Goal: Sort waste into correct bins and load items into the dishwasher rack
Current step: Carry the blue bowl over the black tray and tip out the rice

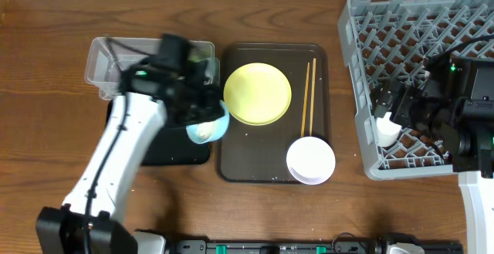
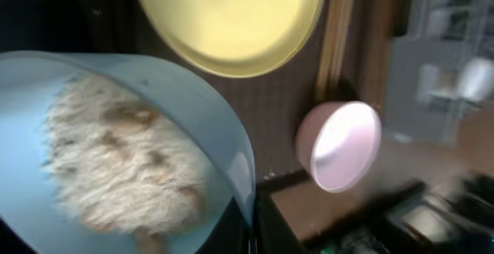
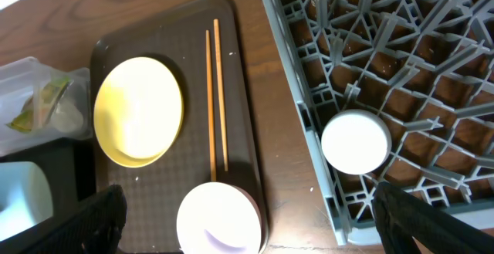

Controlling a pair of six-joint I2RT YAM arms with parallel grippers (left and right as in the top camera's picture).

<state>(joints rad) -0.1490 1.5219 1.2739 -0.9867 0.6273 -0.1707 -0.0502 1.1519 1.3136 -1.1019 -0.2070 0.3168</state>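
- Here we go: the left jaws are pinching the light blue bowl [image 1: 207,128] by its rim, as best we can judge. The fingertips themselves show at the bowl's rim in the wrist view.
- The bowl hangs tilted, with the rice [image 2: 123,161] and brown scraps heaped against its lower wall.
- It sits right over the seam between the black tray [image 1: 166,155] and the brown serving tray [image 1: 255,169].
- The relation that matters: the black tray lies just left of the bowl, under the left arm [image 1: 123,142]. The clear tub [image 1: 104,61] is farther left and toward the far side.
- That tub already holds the wrapper [image 3: 35,103], so we reckon the rice goes left into the black tray.
- On the right, the right jaws are spread wide and empty, hovering in the dishwasher rack [image 1: 363,45].
- The small white cup [image 3: 355,142] sits in the lattice between and just ahead of them, untouched.
- Waiting on the serving tray are the plate [image 1: 257,93], the white bowl [image 1: 311,160] and the chopsticks [image 1: 310,96].
- The chopsticks run near-to-far along the tray's right side, so the right arm is nearer.
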